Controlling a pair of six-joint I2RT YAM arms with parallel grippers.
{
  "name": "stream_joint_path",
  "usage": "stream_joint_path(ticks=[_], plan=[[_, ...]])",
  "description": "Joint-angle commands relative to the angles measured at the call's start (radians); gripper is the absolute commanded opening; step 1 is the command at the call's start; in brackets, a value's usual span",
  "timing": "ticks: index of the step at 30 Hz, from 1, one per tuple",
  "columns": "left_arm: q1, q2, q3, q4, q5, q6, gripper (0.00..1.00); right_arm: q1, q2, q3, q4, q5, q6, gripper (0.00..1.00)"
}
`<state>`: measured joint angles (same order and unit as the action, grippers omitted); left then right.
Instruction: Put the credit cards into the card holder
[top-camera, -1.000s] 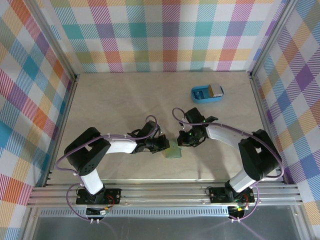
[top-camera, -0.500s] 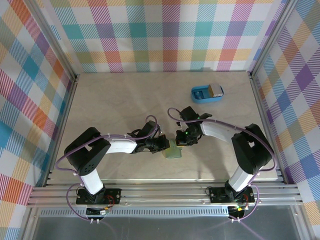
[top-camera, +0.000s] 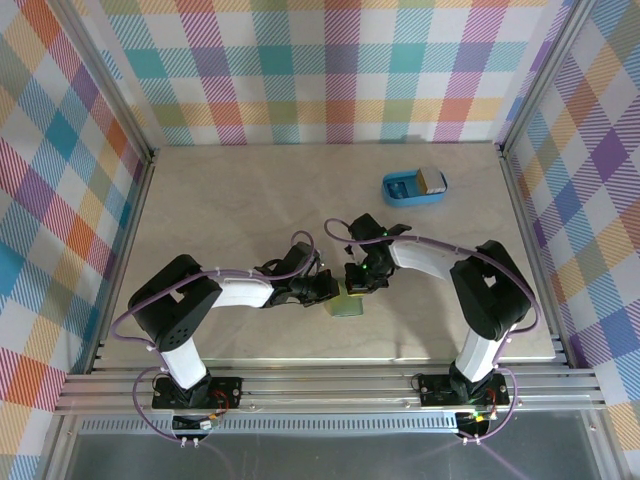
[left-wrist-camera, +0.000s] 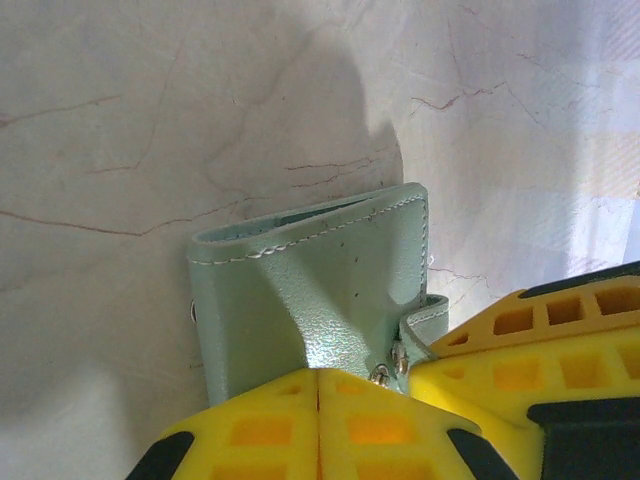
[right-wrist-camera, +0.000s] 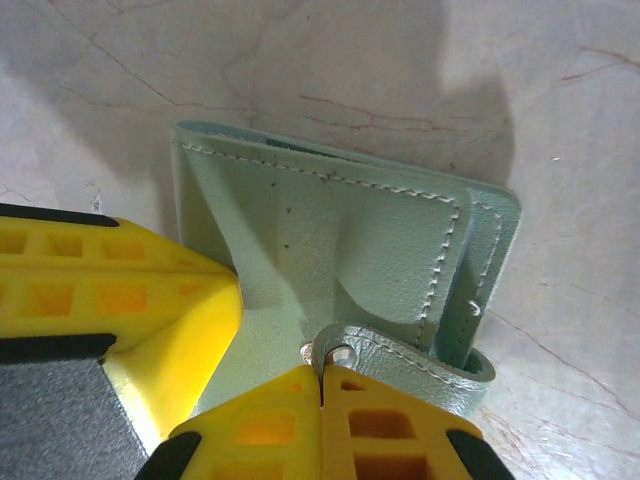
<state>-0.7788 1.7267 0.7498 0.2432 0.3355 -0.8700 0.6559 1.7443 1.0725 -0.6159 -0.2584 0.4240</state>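
The sage-green card holder (top-camera: 348, 304) lies on the pale, marble-patterned table (top-camera: 220, 200), in its nearer half, between the two arms. It is partly folded and buckled, with one stitched edge raised off the surface. The left gripper (left-wrist-camera: 318, 388) pinches one side of it, yellow fingers pressed together on the soft material. The right gripper (right-wrist-camera: 322, 388) is clamped on the small snap tab at the holder's other side. Well apart, toward the far right corner, a bright blue tray (top-camera: 398, 187) holds the credit cards (top-camera: 433, 180), a tan one visible.
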Motion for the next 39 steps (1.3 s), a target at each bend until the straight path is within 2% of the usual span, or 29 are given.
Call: stream_joint_path(ticks=[1, 11, 29, 33, 35, 39], plan=[[-0.011, -0.006, -0.032, -0.001, -0.013, 0.009, 0.08, 0.019, 0.024, 0.022, -0.046, -0.018, -0.024, 0.0], [-0.012, -0.007, -0.035, 0.001, -0.008, 0.008, 0.08, 0.047, 0.082, 0.081, -0.131, 0.027, -0.028, 0.0], [-0.012, 0.001, -0.053, 0.04, 0.006, 0.005, 0.09, 0.066, 0.197, 0.103, -0.138, 0.077, 0.067, 0.0], [-0.012, 0.002, -0.059, 0.042, 0.004, 0.004, 0.09, 0.061, 0.137, 0.097, -0.116, 0.071, 0.093, 0.0], [-0.012, -0.001, -0.061, 0.033, 0.001, 0.006, 0.09, 0.042, 0.057, 0.1, -0.115, 0.079, 0.118, 0.1], [-0.012, -0.018, -0.042, -0.009, -0.015, 0.032, 0.09, -0.066, -0.162, 0.066, -0.086, 0.061, 0.189, 0.43]])
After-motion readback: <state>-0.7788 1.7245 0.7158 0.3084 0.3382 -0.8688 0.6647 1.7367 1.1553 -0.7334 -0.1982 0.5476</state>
